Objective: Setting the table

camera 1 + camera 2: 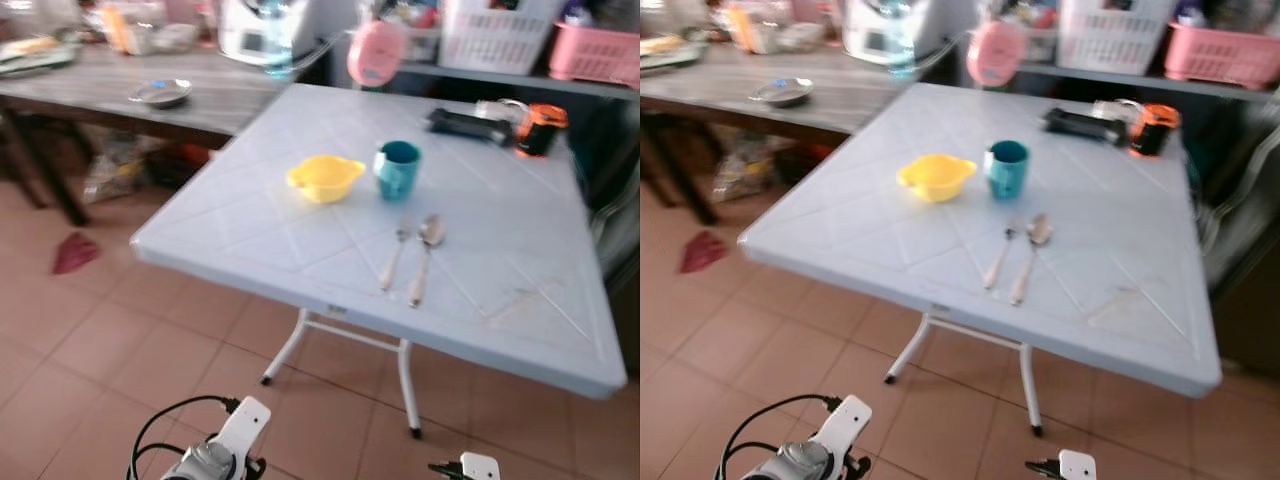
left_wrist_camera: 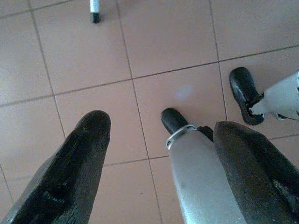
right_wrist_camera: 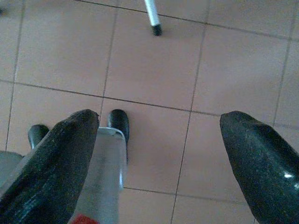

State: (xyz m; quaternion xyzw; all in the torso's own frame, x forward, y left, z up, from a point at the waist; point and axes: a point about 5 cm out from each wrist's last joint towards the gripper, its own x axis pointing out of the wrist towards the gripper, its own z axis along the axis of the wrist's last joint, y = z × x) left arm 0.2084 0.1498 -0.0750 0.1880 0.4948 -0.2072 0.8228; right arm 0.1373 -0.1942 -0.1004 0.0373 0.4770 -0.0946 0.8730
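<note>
- A pale blue-grey square folding desk (image 1: pixel 250 250) stands on a terracotta tiled floor (image 1: pixel 120 350), seen from the robot's head, slightly blurred.
- Near the middle of the desk sits a small yellow plastic bowl with two side tabs (image 1: pixel 325 178); just beside it, toward the robot's right, stands a teal ceramic mug (image 1: pixel 397 169).
- In front of the mug lie a metal fork with a pale handle (image 1: pixel 393 256) and a metal spoon with a pale handle (image 1: pixel 425 258), side by side and close together. Their long axes run roughly front to back, heads pointing away from the robot, handles toward the near edge.
- The left tool (image 2: pixel 154 135) hangs low over the floor, fingers spread wide, holding nothing.
- The right tool (image 3: pixel 159 135) likewise hangs over the tiles, wide open and empty.
- Judgement: the setting looks largely laid, with both arms idle. Any next move calls for stepping closer and raising an arm before reaching the cutlery.
</note>
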